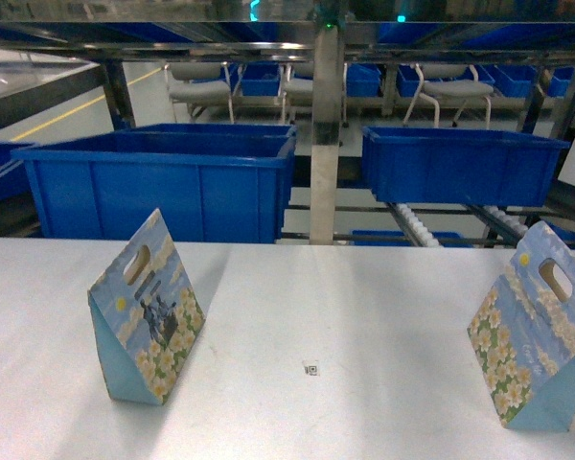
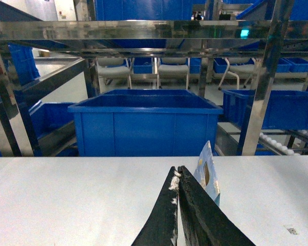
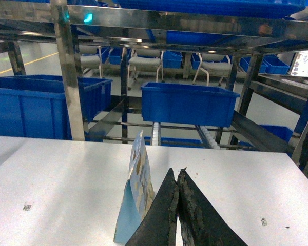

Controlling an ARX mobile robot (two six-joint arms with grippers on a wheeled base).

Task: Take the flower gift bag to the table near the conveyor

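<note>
Evidently two flower gift bags stand upright on the white surface [image 1: 364, 307]: left bag [image 1: 147, 311] just right of the left claw [image 2: 177, 177], right bag [image 1: 535, 335] just left of the right claw [image 3: 176, 177]. Both claws sit pressed together, empty, the right one nearer its bag.

Black tapered gripper fingers [image 2: 192, 218], white-flecked edges

Two flower gift bags, left [image 1: 147, 314] and right [image 1: 535, 337], stand upright, well apart, on the white table [image 1: 345, 307].
</note>
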